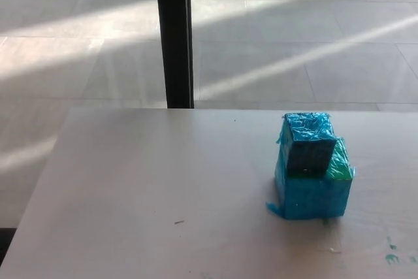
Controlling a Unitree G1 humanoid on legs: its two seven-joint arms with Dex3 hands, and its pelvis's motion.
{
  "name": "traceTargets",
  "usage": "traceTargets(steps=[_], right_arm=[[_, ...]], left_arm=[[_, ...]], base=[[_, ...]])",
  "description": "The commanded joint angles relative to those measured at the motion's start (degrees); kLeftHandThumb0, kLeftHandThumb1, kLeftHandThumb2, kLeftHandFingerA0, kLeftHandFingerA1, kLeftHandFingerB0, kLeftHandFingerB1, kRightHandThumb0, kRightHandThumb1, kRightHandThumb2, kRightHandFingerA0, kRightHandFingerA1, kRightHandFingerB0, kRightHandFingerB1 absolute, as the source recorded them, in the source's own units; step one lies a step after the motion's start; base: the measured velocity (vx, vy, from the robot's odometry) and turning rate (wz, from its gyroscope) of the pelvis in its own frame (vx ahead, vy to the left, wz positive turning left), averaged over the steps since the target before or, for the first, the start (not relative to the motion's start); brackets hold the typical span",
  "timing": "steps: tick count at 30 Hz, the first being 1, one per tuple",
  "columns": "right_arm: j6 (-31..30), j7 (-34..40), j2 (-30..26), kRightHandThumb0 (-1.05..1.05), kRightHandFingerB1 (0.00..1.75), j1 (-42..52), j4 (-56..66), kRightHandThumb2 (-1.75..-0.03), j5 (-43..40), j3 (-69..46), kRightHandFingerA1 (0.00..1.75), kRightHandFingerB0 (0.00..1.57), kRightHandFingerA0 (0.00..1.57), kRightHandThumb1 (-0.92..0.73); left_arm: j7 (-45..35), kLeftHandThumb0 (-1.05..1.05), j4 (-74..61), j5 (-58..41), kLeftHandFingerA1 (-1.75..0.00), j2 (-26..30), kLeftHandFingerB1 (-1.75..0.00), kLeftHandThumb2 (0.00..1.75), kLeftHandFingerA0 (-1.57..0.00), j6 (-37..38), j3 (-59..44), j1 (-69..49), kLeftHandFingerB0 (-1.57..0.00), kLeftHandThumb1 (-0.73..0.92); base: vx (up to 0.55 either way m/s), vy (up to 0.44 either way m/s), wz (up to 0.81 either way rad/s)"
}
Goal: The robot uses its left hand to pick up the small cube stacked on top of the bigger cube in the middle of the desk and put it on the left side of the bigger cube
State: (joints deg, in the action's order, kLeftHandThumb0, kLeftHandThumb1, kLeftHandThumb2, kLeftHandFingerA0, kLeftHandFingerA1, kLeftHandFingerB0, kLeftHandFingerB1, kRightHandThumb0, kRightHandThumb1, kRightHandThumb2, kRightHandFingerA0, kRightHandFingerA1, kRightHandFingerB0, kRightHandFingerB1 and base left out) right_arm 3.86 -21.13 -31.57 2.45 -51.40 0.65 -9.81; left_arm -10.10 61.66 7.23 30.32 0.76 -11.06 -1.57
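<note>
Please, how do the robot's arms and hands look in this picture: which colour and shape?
Neither arm nor hand appears in this head view, so their look cannot be described. The small cube on the bigger cube and the desk show.

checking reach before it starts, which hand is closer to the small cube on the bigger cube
Cannot tell: neither hand is in view. The small cube sits on the bigger cube, right of picture centre.

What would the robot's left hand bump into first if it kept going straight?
Neither hand shows in the head view, so its direction cannot be told. Only the small blue tape-wrapped cube sits on the bigger blue cube on the pale grey desk.
</note>
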Motion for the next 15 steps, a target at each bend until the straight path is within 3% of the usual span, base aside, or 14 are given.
traceTargets(steps=[1, 2, 3, 5, 6, 7, 8, 9, 10, 11, 12, 13, 14, 15], right_arm=[[2.1, -7.2, -2.6, -0.49, 0.56, 0.3, -1.2, -0.92, -3.1, -1.5, 0.70, 0.39, 0.49, -0.53], [2.7, -7.3, -2.4, -0.49, 0.56, 0.1, -1.6, -0.92, -3.0, -1.4, 0.70, 0.38, 0.48, -0.53], [3.0, -7.5, -2.5, -0.48, 0.43, 0.2, -1.2, -0.60, -2.7, -1.1, 0.66, 0.43, 0.49, -0.69], [3.2, -7.8, -2.6, -0.48, 0.43, 0.2, -1.2, -0.60, -2.6, -1.1, 0.66, 0.43, 0.49, -0.69], [3.0, -7.6, -2.5, -0.47, 0.42, 0.0, -1.4, -0.60, -2.6, -1.2, 0.66, 0.44, 0.49, -0.69], [2.9, -7.3, -2.5, -0.51, 0.56, 0.0, -1.2, -0.92, -2.4, -1.2, 0.69, 0.37, 0.48, -0.53], [2.6, -7.1, -2.6, -0.52, 0.55, 0.0, -1.1, -0.92, -2.2, -1.1, 0.69, 0.38, 0.49, -0.53], [2.8, -7.1, -2.6, -0.52, 0.55, -0.3, -1.7, -0.92, -2.2, -1.1, 0.69, 0.37, 0.49, -0.54], [3.4, -7.6, -2.6, -0.51, 0.56, -0.2, -1.7, -0.92, -2.3, -1.1, 0.69, 0.36, 0.48, -0.53], [3.3, -7.5, -2.6, -0.50, 0.56, 0.0, -1.3, -0.92, -2.2, -1.2, 0.69, 0.38, 0.48, -0.53], [2.7, -7.1, -2.5, -0.50, 0.56, 0.2, -0.7, -0.92, -2.2, -1.2, 0.69, 0.38, 0.48, -0.53], [3.4, -7.0, -2.6, -0.49, 0.41, -0.1, -1.6, -0.60, -1.9, -1.0, 0.66, 0.45, 0.52, -0.69], [3.1, -7.5, -2.6, -0.49, 0.42, -0.3, -1.9, -0.60, -2.2, -1.2, 0.67, 0.45, 0.51, -0.69], [3.0, -7.6, -3.0, -0.52, 0.56, -0.5, -2.1, -0.92, -2.3, -1.4, 0.70, 0.38, 0.49, -0.53]], left_arm=[[-1.6, -1.04, -1.6, -3.3, -0.72, 3.7, -0.04, 1.06, -0.36, -0.7, -2.7, -0.5, -0.07, 0.67], [-0.9, -0.98, 0.1, -1.7, -0.59, 5.3, -0.26, 0.66, -0.24, -1.5, -1.5, 3.1, 0.00, 0.77], [-0.9, -0.95, -0.9, -1.6, -0.73, 5.9, -0.15, 1.02, -0.42, -2.1, -1.4, 4.1, -0.05, 0.59], [-1.0, -0.95, -1.0, -1.9, -0.73, 6.2, -0.15, 1.02, -0.42, -2.3, -1.2, 4.5, -0.05, 0.59], [-0.7, -0.94, -2.6, -1.4, -0.60, 6.8, -0.25, 0.64, -0.30, -2.0, -0.8, 6.4, 0.00, 0.79], [-2.1, -0.88, -3.8, -1.4, -0.63, 7.8, -0.20, 1.01, -0.42, -3.4, -0.3, 10.9, -0.03, 0.59], [-3.5, -0.88, -6.7, -1.9, -0.46, 8.1, -0.15, 1.01, -0.05, -2.8, 0.0, 14.6, 0.00, 0.62], [-2.4, -0.89, -9.4, 0.7, -0.47, 8.6, -0.25, 0.63, -0.17, -2.7, 2.2, 17.4, 0.00, 0.79], [-1.5, -0.92, -11.1, 2.8, -0.68, 9.0, -0.26, 0.64, -0.56, -3.4, 4.0, 19.0, -0.01, 0.81], [-0.9, -0.91, -12.5, 4.6, -0.69, 9.5, -0.14, 1.07, -0.38, -3.0, 5.6, 20.3, -0.03, 0.67], [-0.6, -0.91, -13.8, 6.0, -0.69, 10.1, -0.14, 1.07, -0.38, -2.2, 7.3, 21.2, -0.03, 0.67], [-0.9, -0.92, -16.6, 6.5, -0.51, 10.1, -0.25, 0.65, -0.39, -4.4, 8.3, 23.2, 0.00, 0.83], [-1.4, -0.89, -18.7, 5.8, -0.57, 9.9, -0.19, 1.05, -0.32, -4.4, 8.3, 24.6, -0.05, 0.62], [-1.2, -1.02, -21.9, 7.0, -0.52, 9.0, -0.09, 1.08, -0.26, -3.2, 10.2, 28.7, -0.07, 0.70]], base=[[0.00, 0.000, 0.00], [0.00, 0.000, 0.00], [0.00, 0.000, 0.00], [0.00, 0.000, 0.00], [0.00, 0.000, 0.00], [0.00, 0.000, 0.00], [0.02, 0.003, 0.07], [0.00, 0.000, 0.00], [0.00, 0.000, 0.00], [0.00, 0.000, 0.00], [0.00, 0.000, 0.00], [0.00, 0.000, 0.00], [0.00, 0.000, 0.00], [0.00, 0.000, 0.00]])
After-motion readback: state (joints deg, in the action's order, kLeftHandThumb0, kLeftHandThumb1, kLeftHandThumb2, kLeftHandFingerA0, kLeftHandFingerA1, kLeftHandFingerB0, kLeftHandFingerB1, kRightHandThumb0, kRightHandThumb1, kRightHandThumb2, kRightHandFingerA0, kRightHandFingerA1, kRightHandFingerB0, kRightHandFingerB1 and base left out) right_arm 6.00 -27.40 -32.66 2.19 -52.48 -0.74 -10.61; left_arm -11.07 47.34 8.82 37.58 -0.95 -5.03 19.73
